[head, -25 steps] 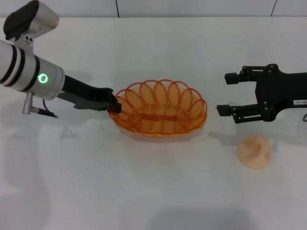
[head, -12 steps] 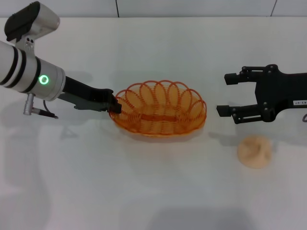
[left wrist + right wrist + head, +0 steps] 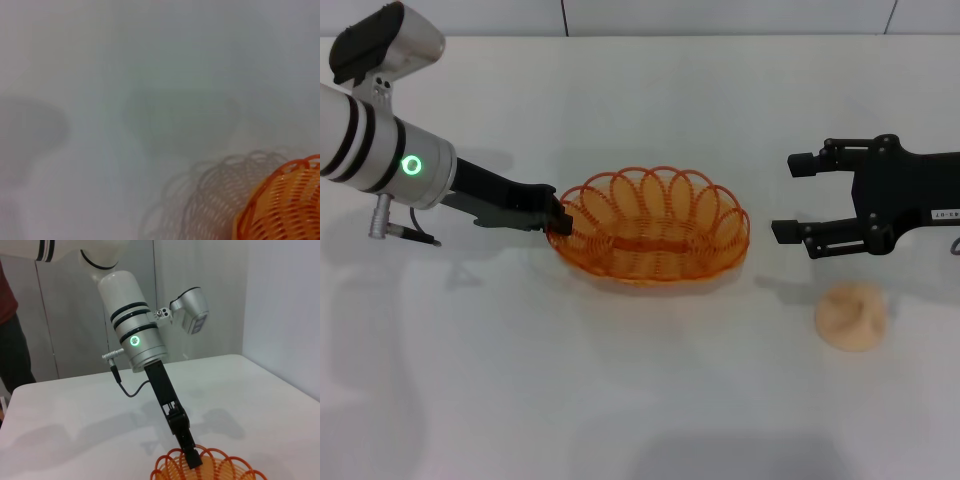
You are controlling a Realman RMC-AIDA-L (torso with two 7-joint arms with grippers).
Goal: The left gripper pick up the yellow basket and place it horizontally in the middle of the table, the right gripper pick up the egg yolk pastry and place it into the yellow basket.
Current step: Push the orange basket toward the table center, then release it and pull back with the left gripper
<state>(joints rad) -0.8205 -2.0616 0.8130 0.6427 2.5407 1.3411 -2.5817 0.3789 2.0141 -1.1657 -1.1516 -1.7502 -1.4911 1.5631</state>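
Note:
The yellow basket is an oval orange-yellow wire basket lying lengthwise across the middle of the white table. My left gripper is shut on the basket's left rim. The basket's rim also shows in the left wrist view and in the right wrist view, where the left gripper grips it. My right gripper is open and empty, right of the basket and above the table. The egg yolk pastry, a pale round bun, lies on the table just nearer than the right gripper.
A grey cable hangs from the left arm. The table's far edge meets a pale wall.

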